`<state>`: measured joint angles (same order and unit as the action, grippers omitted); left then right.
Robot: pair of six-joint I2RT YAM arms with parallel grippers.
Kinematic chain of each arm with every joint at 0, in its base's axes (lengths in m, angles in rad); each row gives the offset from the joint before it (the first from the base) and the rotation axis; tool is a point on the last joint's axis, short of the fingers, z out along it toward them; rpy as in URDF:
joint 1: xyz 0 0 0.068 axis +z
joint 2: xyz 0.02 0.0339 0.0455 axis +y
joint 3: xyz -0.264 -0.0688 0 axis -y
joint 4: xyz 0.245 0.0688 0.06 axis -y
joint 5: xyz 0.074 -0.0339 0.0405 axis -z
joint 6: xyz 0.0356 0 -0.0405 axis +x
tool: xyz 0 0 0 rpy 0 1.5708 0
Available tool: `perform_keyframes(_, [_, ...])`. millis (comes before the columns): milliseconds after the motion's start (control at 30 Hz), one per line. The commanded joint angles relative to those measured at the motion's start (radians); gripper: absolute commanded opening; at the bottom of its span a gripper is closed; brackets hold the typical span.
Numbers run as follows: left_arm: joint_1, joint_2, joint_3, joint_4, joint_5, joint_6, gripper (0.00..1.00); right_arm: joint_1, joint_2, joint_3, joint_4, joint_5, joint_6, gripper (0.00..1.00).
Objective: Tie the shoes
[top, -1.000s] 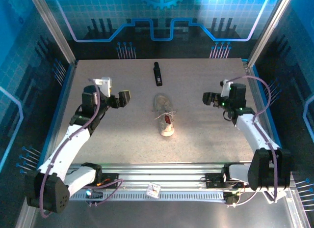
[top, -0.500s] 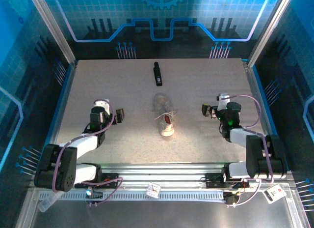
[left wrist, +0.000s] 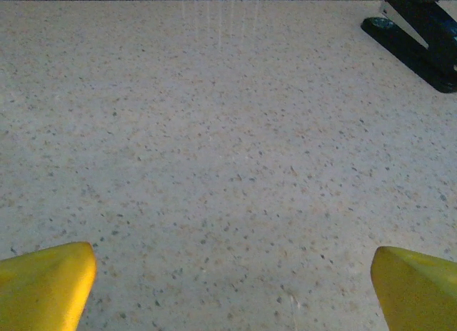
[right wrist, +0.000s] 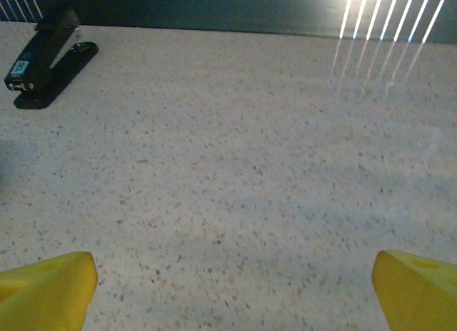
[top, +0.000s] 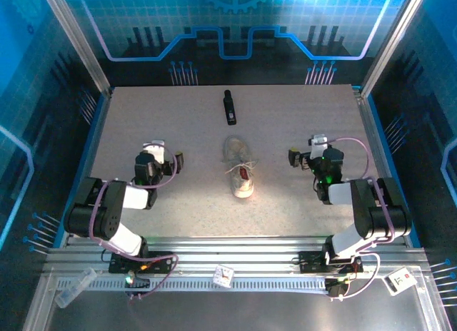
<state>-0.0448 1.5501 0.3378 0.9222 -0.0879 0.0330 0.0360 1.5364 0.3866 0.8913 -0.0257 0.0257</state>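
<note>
Both arms have folded slightly back toward their bases since a second ago, wrists dropped low over the worktop (top: 143, 117), while the sneaker hasn't budged. The left fingers (left wrist: 46, 288) and right fingers (right wrist: 46, 284) are both spread wide and holding nothing, with just speckled surface between the yellow tips. Level with them, the sneaker (top: 239, 168) lies mid-worktop between the two, apart from both, with its laces (top: 247, 163) loose across the top. Beyond it sits a black bar (top: 229, 107), not part of this. My worry: those laces are thin and pale, so fingers coming in low could miss them and shove the light shoe sideways, or the arms could bump each other over it.
</note>
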Motion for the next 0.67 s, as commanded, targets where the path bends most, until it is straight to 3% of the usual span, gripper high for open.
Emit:
perform_keyframes(0, [0.028, 0.000, 0.044, 0.002, 0.031, -0.011, 1.00, 0.037, 0.001, -0.008, 0.037, 0.075, -0.056, 1.00])
perform_keyframes(633, [0.028, 0.001, 0.043, 0.004, 0.029, -0.012, 1.00, 0.048, 0.007, 0.005, 0.015, 0.134, -0.047, 1.00])
